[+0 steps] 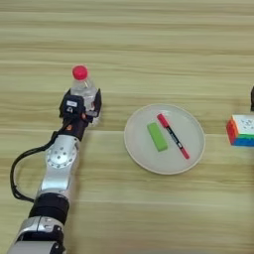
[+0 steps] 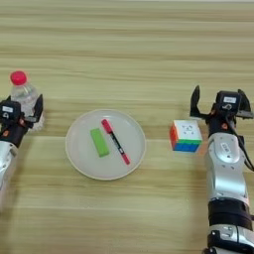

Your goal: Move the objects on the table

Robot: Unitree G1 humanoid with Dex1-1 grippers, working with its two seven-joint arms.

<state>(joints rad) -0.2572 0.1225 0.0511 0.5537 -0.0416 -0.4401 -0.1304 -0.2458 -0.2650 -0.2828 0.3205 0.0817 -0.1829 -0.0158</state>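
A clear bottle [image 1: 83, 88] with a red cap stands upright on the table [image 1: 149, 44], left of the plate. My left gripper [image 1: 81, 106] is opening around the bottle, one black finger on each side of its lower body. The round beige plate [image 1: 140, 150] sits mid-table and holds a green block [image 1: 158, 136] and a red-and-black pen [image 1: 173, 136] side by side. The multicoloured cube [image 2: 186, 136] lies right of the plate. My right gripper [image 2: 219, 100] stands open just right of the cube, apart from it.
A black cable [image 1: 20, 168] loops off the left forearm near the table's left side. Bare wood lies behind the plate and in front of it.
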